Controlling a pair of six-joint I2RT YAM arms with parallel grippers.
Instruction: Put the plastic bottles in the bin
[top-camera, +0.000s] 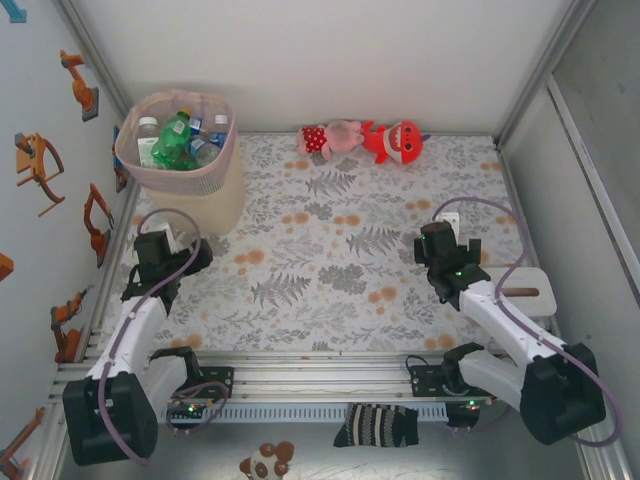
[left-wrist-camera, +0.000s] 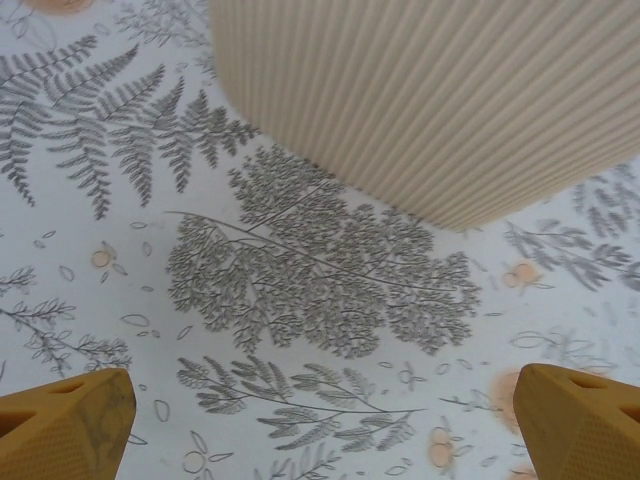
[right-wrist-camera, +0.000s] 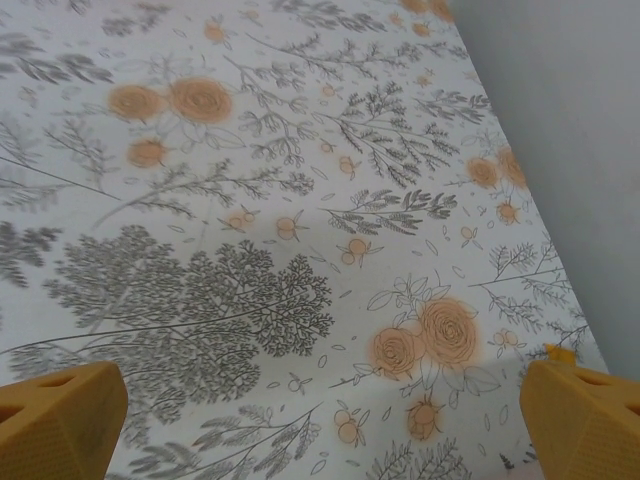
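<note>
Pink-rimmed bin (top-camera: 200, 180) is standing at the far left corner of the table (top-camera: 330, 290), holding the plastic bottles (top-camera: 178, 140); left gripper (left-wrist-camera: 320, 425) and right gripper (right-wrist-camera: 320, 425) are hovering wide open above the table, gripping nothing.

light is bright, even, diffuse. a faint soft shadow lies under the bin (left-wrist-camera: 420, 100). right wrist view blurs toward its left edge.

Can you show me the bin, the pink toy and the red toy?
bin (top-camera: 185, 180), top view, on its pink front wall.
pink toy (top-camera: 330, 138), top view, on its body.
red toy (top-camera: 392, 140), top view, on its body.
</note>
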